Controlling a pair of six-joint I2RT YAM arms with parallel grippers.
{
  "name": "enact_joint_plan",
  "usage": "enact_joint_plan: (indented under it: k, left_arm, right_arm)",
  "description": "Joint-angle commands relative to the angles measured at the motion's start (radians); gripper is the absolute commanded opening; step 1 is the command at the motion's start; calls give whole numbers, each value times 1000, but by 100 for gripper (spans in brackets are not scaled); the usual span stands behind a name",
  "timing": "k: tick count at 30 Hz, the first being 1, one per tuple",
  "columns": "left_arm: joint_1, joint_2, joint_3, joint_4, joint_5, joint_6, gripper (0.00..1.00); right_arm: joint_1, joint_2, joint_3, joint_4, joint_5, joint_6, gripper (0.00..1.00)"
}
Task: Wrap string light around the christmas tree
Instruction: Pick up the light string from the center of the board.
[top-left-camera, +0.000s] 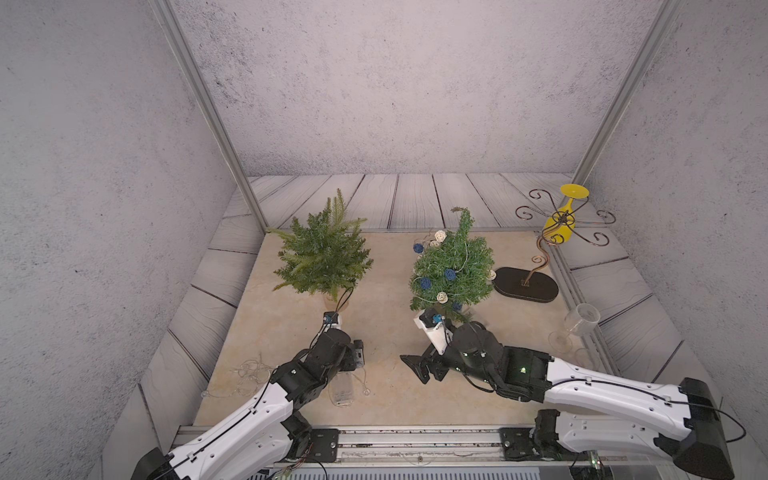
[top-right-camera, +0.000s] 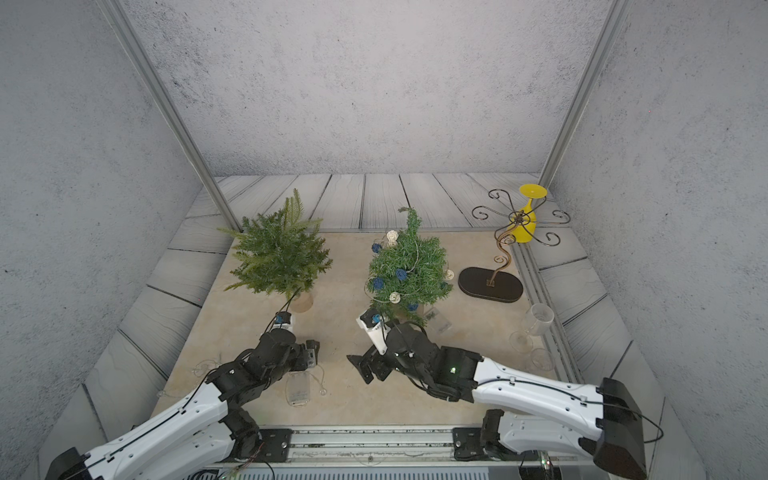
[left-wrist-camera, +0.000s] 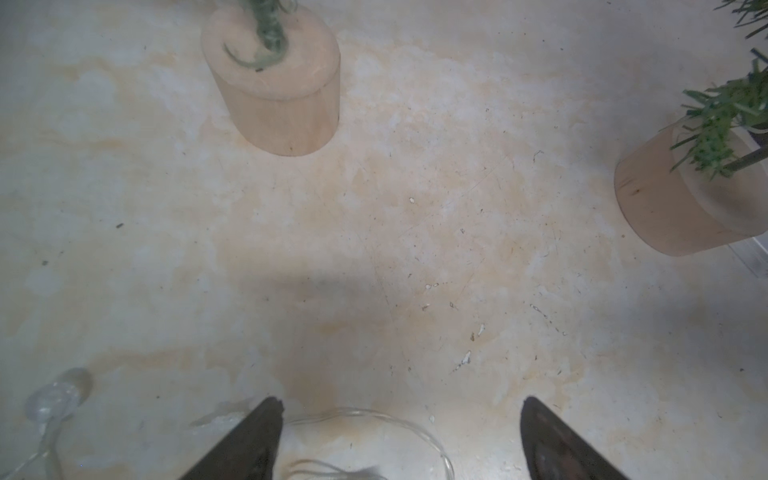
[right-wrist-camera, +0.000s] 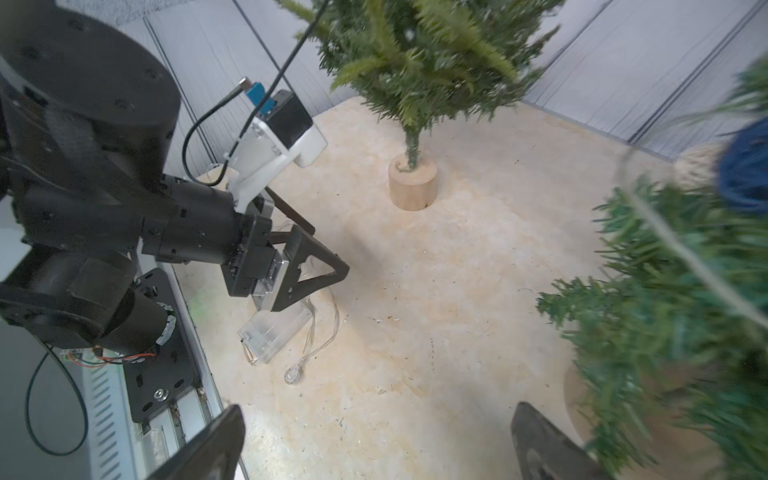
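Left tool spread and empty, just over the battery box; right tool spread too, beside the decked tree; string light heaped on the table, well apart from the bare tree; wrapping seems not begun; the thin wire is hard to trace, partly under the left arm.

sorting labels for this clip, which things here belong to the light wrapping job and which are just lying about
For the job:
- bare tree
- string light
- battery box, clear, on the string
- left pincer, open near the box

Lying about:
- decorated tree, already strung with balls
- metal stand
- yellow glass
- clear wine glass
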Motion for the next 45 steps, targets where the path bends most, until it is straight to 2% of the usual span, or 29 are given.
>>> enact_joint_plan:
  k: [1,6,10,15,18,22,26,32,38,45]
  left_arm:
    - [11,5,-10,44,-26,0,88]
    - [61,102,-11,79,42,7,84]
    - [73,109,-13,110,86,14,80]
    - [131,108,3,79,75,34,80]
    - [221,95,-4,125,179,43,79]
    - [255,66,10,91,129,62,77]
    - [300,26,-15,130,225,58,77]
    - [306,30,-26,142,239,60,75]
    - [306,57,-33,175,238,61,76]
    - [317,53,-29,174,221,63,78]
  right_arm:
    - [19,66,6,47,-22,-10,99]
    - [33,184,-18,143,-69,-14,99]
    - [36,303,-2,195,-105,-15,99]
    - [51,445,21,327,-200,13,90]
    - [95,552,81,356,-192,24,89]
    - [132,647,140,372,-172,26,89]
    - [132,741,209,343,-151,-21,85]
    - [132,818,258,338,-161,-33,81]
    - [165,855,294,341,-130,-4,95]
    - [188,959,383,341,-6,22,100]
